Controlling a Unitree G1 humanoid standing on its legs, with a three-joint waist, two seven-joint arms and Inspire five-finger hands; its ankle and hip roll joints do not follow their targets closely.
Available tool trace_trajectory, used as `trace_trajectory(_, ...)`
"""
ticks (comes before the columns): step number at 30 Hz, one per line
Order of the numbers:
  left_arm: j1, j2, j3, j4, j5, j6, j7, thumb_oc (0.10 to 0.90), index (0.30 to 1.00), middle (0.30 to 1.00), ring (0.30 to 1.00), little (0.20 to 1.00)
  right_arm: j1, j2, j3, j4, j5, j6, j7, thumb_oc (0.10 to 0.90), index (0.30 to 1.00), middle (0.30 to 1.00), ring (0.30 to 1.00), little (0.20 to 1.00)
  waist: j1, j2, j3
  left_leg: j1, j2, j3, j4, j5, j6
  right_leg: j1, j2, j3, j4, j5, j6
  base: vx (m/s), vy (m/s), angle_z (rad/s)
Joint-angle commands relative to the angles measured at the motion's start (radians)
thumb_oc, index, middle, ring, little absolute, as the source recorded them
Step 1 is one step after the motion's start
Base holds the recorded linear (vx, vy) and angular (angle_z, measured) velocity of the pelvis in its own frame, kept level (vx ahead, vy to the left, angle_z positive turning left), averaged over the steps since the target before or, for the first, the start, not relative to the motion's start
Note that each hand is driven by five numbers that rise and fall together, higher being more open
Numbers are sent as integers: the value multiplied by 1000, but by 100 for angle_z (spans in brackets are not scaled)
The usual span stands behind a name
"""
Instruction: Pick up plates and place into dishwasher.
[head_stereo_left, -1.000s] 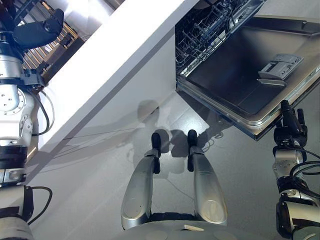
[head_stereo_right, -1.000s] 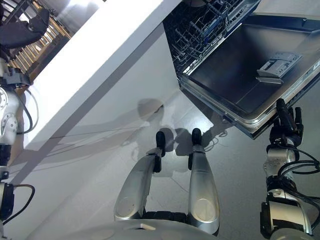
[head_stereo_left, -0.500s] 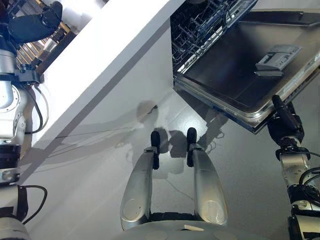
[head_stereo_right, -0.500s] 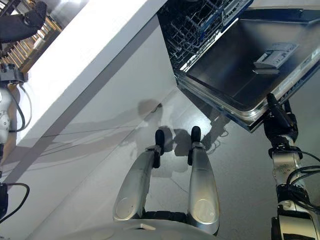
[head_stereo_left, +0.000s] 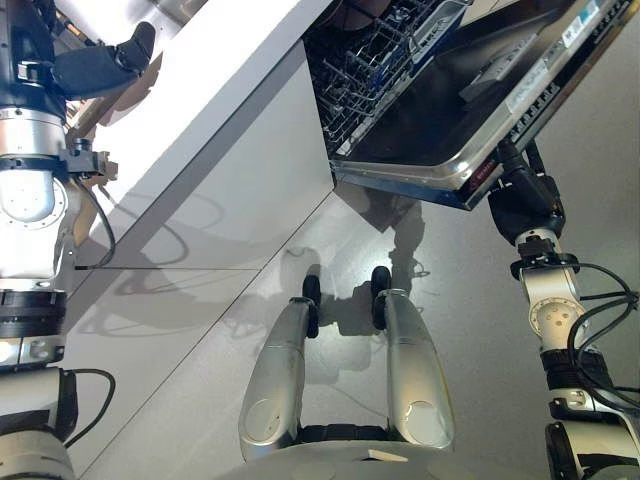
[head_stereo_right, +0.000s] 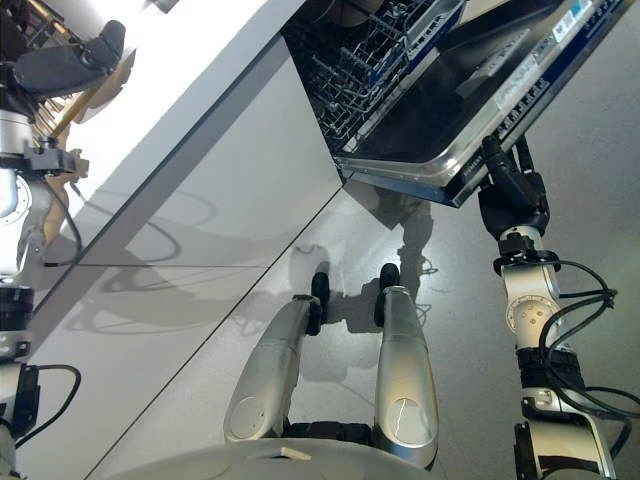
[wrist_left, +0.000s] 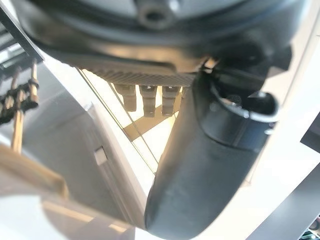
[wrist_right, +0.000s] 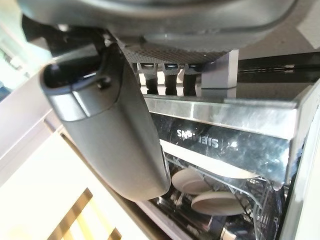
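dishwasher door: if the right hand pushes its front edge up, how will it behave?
The dishwasher door looks like stiff steel, so it likely swings as one piece. The right hand sits at the door's outer edge, probably good leverage. The glossy finish may be slippery.

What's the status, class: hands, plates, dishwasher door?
Right hand under the dishwasher door edge, fingers straight. Left hand over the counter, holding nothing. Plates in the rack.
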Motion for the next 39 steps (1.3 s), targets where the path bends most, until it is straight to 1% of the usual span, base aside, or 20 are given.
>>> trace_trajectory(1, 13, -107, -81, -61, -2, -99, 9, 800, 900, 900, 900, 900, -414, 153, 354, -244, -151, 43, 209, 800, 900, 900, 900, 900, 84, -54, -21, 47, -106, 59, -48, -54, 68, 51, 40, 28, 100, -143, -64, 66, 81, -57)
trace_trajectory(4, 26, -123, -89, -55, -4, -108, -15, 800, 900, 900, 900, 900, -426, 178, 374, -209, -175, 10, 158, 800, 900, 900, 900, 900, 91, -52, -32, 88, -109, 54, -70, -55, 73, 85, 36, 37, 82, -142, -62, 64, 75, 1)
trace_trajectory(8, 51, -136, -95, -59, -17, -118, -58, 800, 900, 900, 900, 900, -422, 196, 371, -174, -169, -27, 90, 800, 900, 900, 900, 900, 99, -52, -47, 145, -108, 44, -114, -47, 75, 138, 29, 44, 47, -134, -57, 63, 49, -10)
trace_trajectory(9, 56, -136, -96, -61, -20, -120, -64, 800, 900, 900, 900, 900, -419, 197, 369, -165, -164, -29, 91, 800, 900, 900, 900, 900, 100, -52, -49, 155, -107, 42, -123, -45, 75, 148, 28, 44, 39, -133, -56, 69, 30, 29)
trace_trajectory(11, 83, -150, -100, -78, -4, -115, -70, 800, 900, 900, 900, 900, -393, 205, 359, -153, -198, -30, 88, 800, 900, 900, 900, 900, 103, -55, -63, 193, -100, 33, -163, -37, 72, 182, 26, 44, 8, -126, -47, 76, 18, 43)
trace_trajectory(15, 129, -158, -93, -100, 7, -106, -69, 800, 900, 900, 900, 900, -341, 200, 339, -150, -185, -29, 105, 800, 900, 900, 900, 900, 105, -63, -81, 250, -94, 20, -225, -23, 69, 235, 24, 39, -50, -112, -35, 43, -6, 42)
trace_trajectory(16, 136, -157, -91, -100, 3, -106, -70, 800, 900, 900, 900, 900, -330, 200, 333, -147, -178, -27, 113, 800, 900, 900, 900, 900, 105, -65, -90, 257, -91, 17, -241, -13, 67, 245, 23, 36, -71, -100, -32, 22, -15, 41)
trace_trajectory(21, 181, -166, -78, -97, -20, -107, -98, 800, 900, 900, 900, 900, -277, 198, 307, -149, -180, -5, 140, 800, 900, 900, 900, 900, 110, -79, -123, 321, -84, -2, -295, -6, 61, 316, 16, 25, -137, -87, -15, 60, -24, 42)
trace_trajectory(25, 207, -175, -77, -96, -27, -104, -119, 800, 900, 900, 900, 900, -248, 197, 303, -151, -182, -16, 143, 800, 900, 900, 900, 900, 117, -90, -143, 371, -82, -19, -340, 1, 62, 365, 13, 12, -177, -80, -2, 54, -46, 16)
trace_trajectory(31, 246, -188, -76, -88, -46, -85, -137, 800, 900, 900, 900, 900, -196, 207, 285, -142, -208, -39, 109, 800, 900, 900, 900, 900, 127, -110, -184, 432, -80, -42, -411, 17, 58, 433, 16, -8, -254, -67, 16, 14, -56, 7)
trace_trajectory(32, 255, -193, -74, -87, -55, -76, -141, 800, 900, 900, 900, 900, -181, 208, 278, -138, -224, -48, 101, 800, 900, 900, 900, 900, 127, -112, -190, 443, -79, -45, -426, 20, 57, 443, 17, -11, -269, -64, 18, -20, -69, 19)
trace_trajectory(35, 313, -228, -56, -101, -104, -42, -159, 800, 900, 900, 900, 900, -89, 202, 242, -132, -331, -70, 89, 800, 900, 900, 900, 900, 121, -119, -225, 478, -74, -54, -489, 42, 49, 476, 26, -15, -327, -52, 30, -46, -59, 21)
trace_trajectory(38, 392, -289, -32, -132, -139, -28, -176, 800, 900, 900, 900, 900, 70, 192, 208, -129, -530, -126, 82, 800, 900, 900, 900, 900, 103, -123, -269, 509, -63, -49, -554, 65, 39, 507, 41, -10, -390, -38, 38, -76, -62, 16)
trace_trajectory(39, 407, -305, -26, -135, -138, -29, -179, 800, 900, 900, 900, 900, 102, 193, 202, -120, -568, -140, 84, 800, 900, 900, 900, 900, 99, -123, -275, 514, -59, -49, -566, 70, 38, 512, 45, -8, -400, -36, 38, -83, -54, 2)
